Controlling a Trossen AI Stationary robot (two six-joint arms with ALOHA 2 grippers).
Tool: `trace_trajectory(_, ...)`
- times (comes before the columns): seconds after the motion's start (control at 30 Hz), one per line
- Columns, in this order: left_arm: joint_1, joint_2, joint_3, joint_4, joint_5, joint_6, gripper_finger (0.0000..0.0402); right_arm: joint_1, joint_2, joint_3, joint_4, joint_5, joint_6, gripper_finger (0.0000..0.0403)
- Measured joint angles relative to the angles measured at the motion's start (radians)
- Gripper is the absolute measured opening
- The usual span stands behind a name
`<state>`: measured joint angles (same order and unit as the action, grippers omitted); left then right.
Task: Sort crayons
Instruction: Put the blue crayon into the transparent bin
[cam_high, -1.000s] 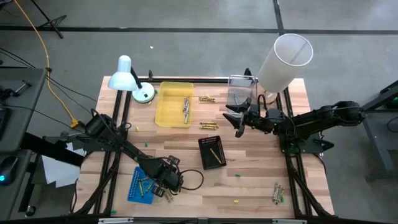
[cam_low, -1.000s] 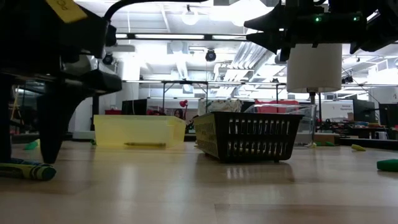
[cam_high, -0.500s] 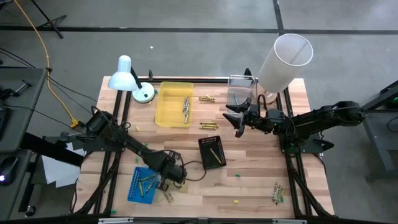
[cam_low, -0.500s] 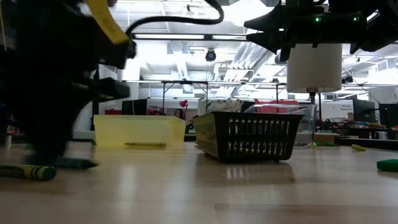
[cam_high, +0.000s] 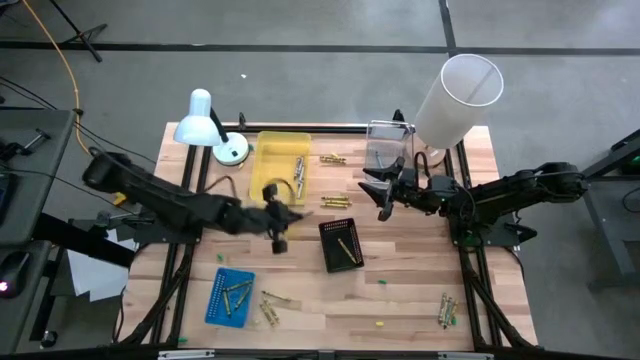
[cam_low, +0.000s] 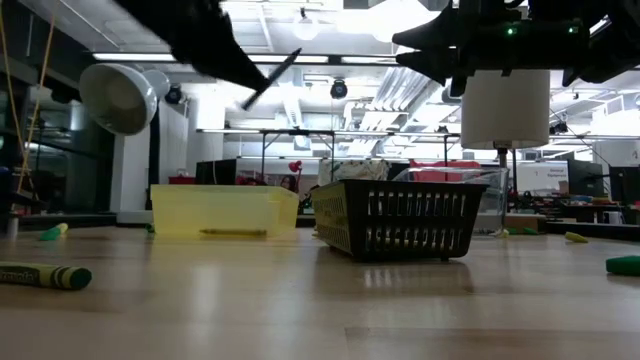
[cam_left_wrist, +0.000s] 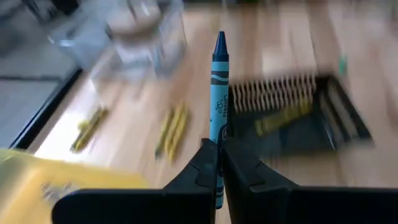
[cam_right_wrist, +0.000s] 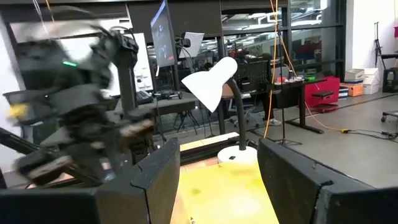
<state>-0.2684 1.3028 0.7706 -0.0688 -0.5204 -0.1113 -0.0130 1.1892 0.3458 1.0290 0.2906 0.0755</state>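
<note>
A blue crayon (cam_left_wrist: 219, 99) rides clamped between the closed fingers of the left end effector (cam_high: 275, 218), held clear above the worktop (cam_high: 400, 310) with most of its length jutting out ahead of the tips. Just ahead of that end effector sits the black basket (cam_high: 341, 244); beside it, toward the lamp (cam_high: 205, 125), lies the yellow tray (cam_high: 280, 168); well behind it rests the blue tray (cam_high: 228, 297), with loose crayons (cam_high: 272, 308) scattered just past that tray's edge.

The grip looks thin: only the crayon's lower end is pinched, so a quick swing could twist it or let it slide out, and it would likely roll across the bare wood. The projecting tip could also catch the basket's rim if the arm drops too early.

The right end effector (cam_high: 385, 199) waits with fingers spread wide and nothing between them, on the basket's far side near the clear box (cam_high: 386, 148) and the white cylinder (cam_high: 458, 100). Open wood lies between the two arms, but yellow crayons (cam_high: 336, 202) sit close to the carrying arm's path. More crayons (cam_high: 445, 312) lie near the worktop's front edge, well apart.
</note>
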Motion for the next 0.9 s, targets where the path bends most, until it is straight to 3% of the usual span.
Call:
trace_trajectory(0.17,0.158,-0.008,-0.327,0.716,0.121,-0.058,0.0,0.0,0.0,0.0,0.002,-0.085,0.002,0.0209)
trace_trajectory(0.33,0.265,0.109,-0.426,1.105,0.225,-0.113,0.0,0.0,0.004,0.024,-0.021,-0.191,-0.031,0.0209)
trace_trajectory(0.5,0.29,0.222,-0.378,1.228,0.349,-0.054,0.0,0.001,0.087,0.121,-0.136,-0.194,-0.047,0.0209)
trace_trajectory(0.67,0.288,0.286,-0.304,1.24,0.456,-0.009,0.0,0.002,0.238,0.21,-0.142,-0.194,-0.09,0.0209)
trace_trajectory(0.9,0.281,0.284,-0.276,1.251,0.49,0.012,0.0,0.002,0.348,0.3,-0.126,-0.194,-0.106,0.0209)
